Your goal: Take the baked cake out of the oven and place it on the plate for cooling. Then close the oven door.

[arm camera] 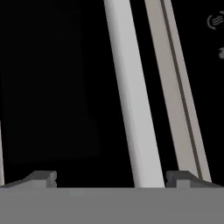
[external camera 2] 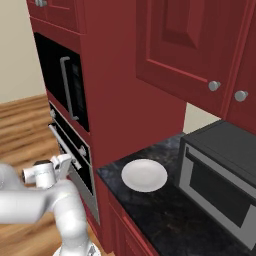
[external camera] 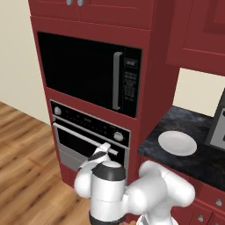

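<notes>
Silver bar handle (arm camera: 133, 105) fills my hand view, released jaws straddling it; oven door (external camera: 90, 143) shut, cake unseen, plate (external camera: 177, 143) at three o'clock on the bench (external camera: 197, 162). Next: clench, pull down.

The desk (external camera: 193, 165) is a dark, speckled stone top at the lower right of the left base view. On it lies the plate (external camera: 177, 143), white and round. Just beside the plate, further right, stands a grey microwave (external camera 2: 222, 175).
</notes>
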Controlling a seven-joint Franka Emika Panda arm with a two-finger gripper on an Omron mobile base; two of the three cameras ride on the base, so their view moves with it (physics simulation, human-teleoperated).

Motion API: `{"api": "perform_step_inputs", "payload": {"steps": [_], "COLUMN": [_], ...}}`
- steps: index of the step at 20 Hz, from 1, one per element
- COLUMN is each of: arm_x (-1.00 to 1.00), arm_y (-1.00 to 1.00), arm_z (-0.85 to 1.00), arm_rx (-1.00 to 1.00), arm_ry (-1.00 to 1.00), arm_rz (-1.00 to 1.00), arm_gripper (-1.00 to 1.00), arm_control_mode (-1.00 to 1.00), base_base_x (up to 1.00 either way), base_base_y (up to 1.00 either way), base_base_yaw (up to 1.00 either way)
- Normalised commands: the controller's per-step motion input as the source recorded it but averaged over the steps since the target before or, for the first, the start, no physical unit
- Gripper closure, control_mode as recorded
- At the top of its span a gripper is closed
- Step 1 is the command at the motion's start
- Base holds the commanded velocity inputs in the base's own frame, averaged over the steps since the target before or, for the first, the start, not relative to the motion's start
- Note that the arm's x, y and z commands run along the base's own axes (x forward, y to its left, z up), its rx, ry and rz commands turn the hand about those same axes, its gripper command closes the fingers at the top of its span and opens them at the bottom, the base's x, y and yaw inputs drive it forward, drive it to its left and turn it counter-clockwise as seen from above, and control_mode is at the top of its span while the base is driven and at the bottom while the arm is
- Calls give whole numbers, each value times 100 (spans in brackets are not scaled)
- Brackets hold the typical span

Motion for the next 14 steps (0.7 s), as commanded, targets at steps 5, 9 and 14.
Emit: {"api": "perform_step_inputs", "payload": {"steps": [5, 9, 14], "arm_x": [26, 24, 22], "arm_y": [1, 0, 0], "arm_z": [-3, 0, 0], "arm_rx": [0, 0, 0], "arm_ry": [-12, -13, -7], "arm_rz": [0, 0, 0], "arm_gripper": [-100, -100, -100], "arm_control_mode": [-100, -100, -100], "base_base_x": [0, 0, 0], "base_base_y": [0, 0, 0], "base_base_yaw": [0, 0, 0]}}
